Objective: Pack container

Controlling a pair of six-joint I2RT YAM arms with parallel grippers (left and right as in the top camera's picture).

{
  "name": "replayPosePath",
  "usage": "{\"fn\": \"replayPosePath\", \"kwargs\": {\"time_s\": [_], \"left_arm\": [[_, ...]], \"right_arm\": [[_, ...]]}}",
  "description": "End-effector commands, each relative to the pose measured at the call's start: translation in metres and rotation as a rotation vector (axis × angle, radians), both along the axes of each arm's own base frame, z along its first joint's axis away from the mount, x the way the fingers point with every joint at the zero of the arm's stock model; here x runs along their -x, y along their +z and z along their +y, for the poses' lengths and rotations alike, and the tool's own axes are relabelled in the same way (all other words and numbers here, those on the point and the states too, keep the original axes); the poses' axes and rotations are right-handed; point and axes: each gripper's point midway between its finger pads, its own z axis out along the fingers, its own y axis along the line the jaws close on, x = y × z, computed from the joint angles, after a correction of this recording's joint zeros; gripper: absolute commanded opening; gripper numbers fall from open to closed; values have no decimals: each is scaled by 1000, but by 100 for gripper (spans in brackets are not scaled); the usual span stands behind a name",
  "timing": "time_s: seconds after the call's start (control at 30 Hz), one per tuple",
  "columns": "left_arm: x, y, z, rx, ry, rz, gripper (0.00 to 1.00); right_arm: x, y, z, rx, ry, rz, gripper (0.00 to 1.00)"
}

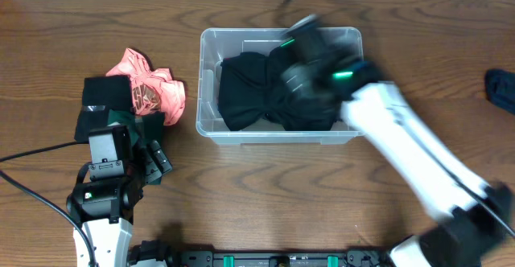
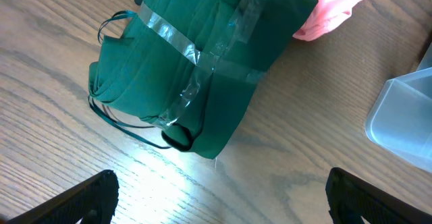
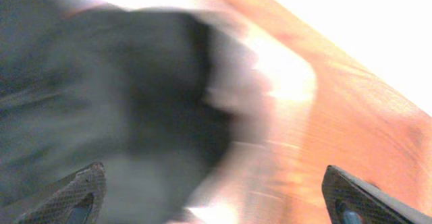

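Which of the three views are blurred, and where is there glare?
Overhead: the right arm is smeared by motion over the container; the rest is sharp. Left wrist: sharp, glare on the table and the tape. Right wrist: heavy motion blur, upper right washed out white.

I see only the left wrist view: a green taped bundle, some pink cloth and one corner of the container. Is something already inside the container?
Observer: Yes. A black garment lies inside the container and covers most of its floor.
Operator: Thank you. Where is the right gripper at this moment?
Observer: The right gripper is over the right half of the container, well above the black garment. Its wrist view is blurred, but the jaws stand wide apart.
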Motion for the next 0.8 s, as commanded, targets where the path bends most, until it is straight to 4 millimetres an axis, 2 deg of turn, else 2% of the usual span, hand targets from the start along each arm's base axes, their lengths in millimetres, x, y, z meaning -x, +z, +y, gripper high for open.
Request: {"fn": "replayPosePath", "kwargs": {"time_s": [0.0,0.1,0.17,0.33,0.43,0.57,0.77], "left_arm": [[-3,7,2,-1,10,-18,98],[-3,7,2,-1,10,-18,98],[-3,7,2,-1,10,-17,98],[-2,5,1,0,10,-13,98],[-2,5,2,0,10,-14,98],[-2,5,2,0,10,-13,98],[-3,5,2,-1,10,-17,98]], "right_arm": [[-8,34,-88,9,-260,-101,99],[-8,20,-163,25,-432,-55,99],[-3,0,-209,32,-532,3,99],[18,-65,-303,50,-747,170,99],[29,-97,-341,61,-821,248,99],[31,-130,-382,90,-842,296,99],[15,-165,-417,81,-775,290,99]]}}
